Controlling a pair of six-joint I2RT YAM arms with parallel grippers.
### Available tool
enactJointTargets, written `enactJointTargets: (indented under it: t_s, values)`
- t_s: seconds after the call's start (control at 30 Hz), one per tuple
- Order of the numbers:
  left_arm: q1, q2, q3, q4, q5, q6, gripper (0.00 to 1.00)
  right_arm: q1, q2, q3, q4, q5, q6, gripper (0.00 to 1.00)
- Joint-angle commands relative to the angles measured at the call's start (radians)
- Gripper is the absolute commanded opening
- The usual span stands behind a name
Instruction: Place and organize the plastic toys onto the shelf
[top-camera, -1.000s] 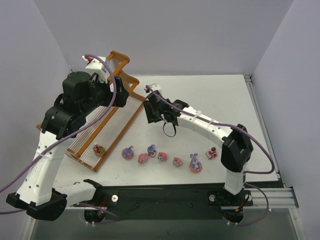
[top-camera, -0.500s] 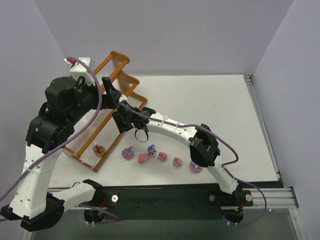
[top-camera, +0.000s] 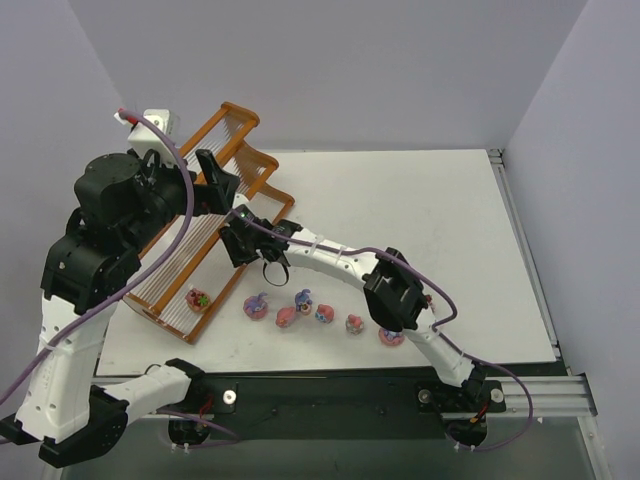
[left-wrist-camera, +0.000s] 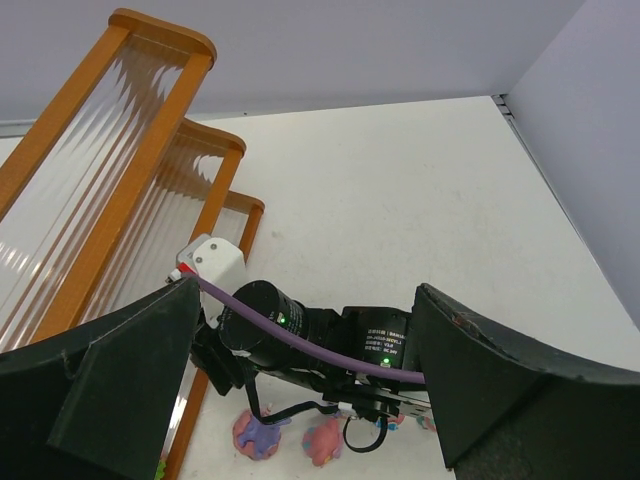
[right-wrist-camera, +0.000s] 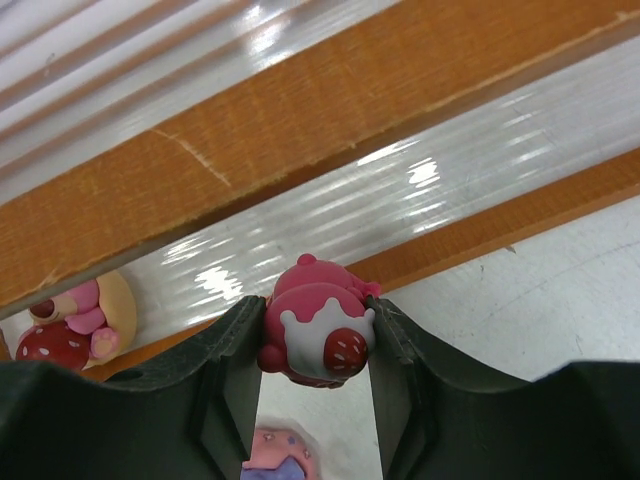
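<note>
In the right wrist view my right gripper (right-wrist-camera: 315, 345) is shut on a pink-red toy with a white bib and a strawberry (right-wrist-camera: 318, 335). It hangs just off the shelf's (right-wrist-camera: 300, 130) lowest front rail. From above, the right gripper (top-camera: 243, 243) sits at the right side of the shelf (top-camera: 235, 115), and the held toy is hidden. One toy (top-camera: 199, 298) lies on the lowest tier. Several toys (top-camera: 286, 317) stand in a row on the table. My left gripper (top-camera: 222, 182) hovers open above the shelf, and its wrist view looks past the empty left gripper (left-wrist-camera: 310, 400) onto the right arm.
The right arm (top-camera: 330, 262) stretches low across the table just behind the row of toys, with its elbow (top-camera: 392, 295) over the row's right end. A purple cable (left-wrist-camera: 300, 330) runs along that arm. Grey walls close in the back and both sides.
The right arm has swung left from the table's middle to the shelf's lower rail, carrying the toy. The left arm has drawn back and up to the left.
</note>
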Motion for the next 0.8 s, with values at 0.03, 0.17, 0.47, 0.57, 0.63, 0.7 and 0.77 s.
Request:
enactJointTargets:
  t_s: [0.03,0.17,0.47,0.57,0.63,0.7,0.77]
  values:
    - [-0.006,0.003,0.035,0.031,-0.004,0.004,0.98,0.009,0.004,0.001,0.126,-0.022,-0.040,0.00]
    - [-0.006,0.009,0.033,0.028,-0.011,0.005,0.97,0.009,-0.002,-0.047,0.183,-0.036,-0.080,0.00]
    - [-0.006,0.029,0.030,0.022,-0.021,0.004,0.97,0.009,-0.054,-0.195,0.334,-0.036,-0.120,0.00]
    - [-0.006,0.032,0.029,0.022,-0.022,0.004,0.97,0.009,-0.050,-0.208,0.347,-0.036,-0.125,0.00]
    - [-0.006,0.034,0.030,0.020,-0.025,0.002,0.97,0.009,-0.048,-0.208,0.357,-0.036,-0.123,0.00]
    - [-0.006,0.035,0.032,0.019,-0.028,0.004,0.97,0.008,-0.040,-0.206,0.364,-0.036,-0.123,0.00]
    - [-0.006,0.034,0.032,0.015,-0.031,0.002,0.97,0.006,-0.037,-0.208,0.370,-0.036,-0.123,0.00]
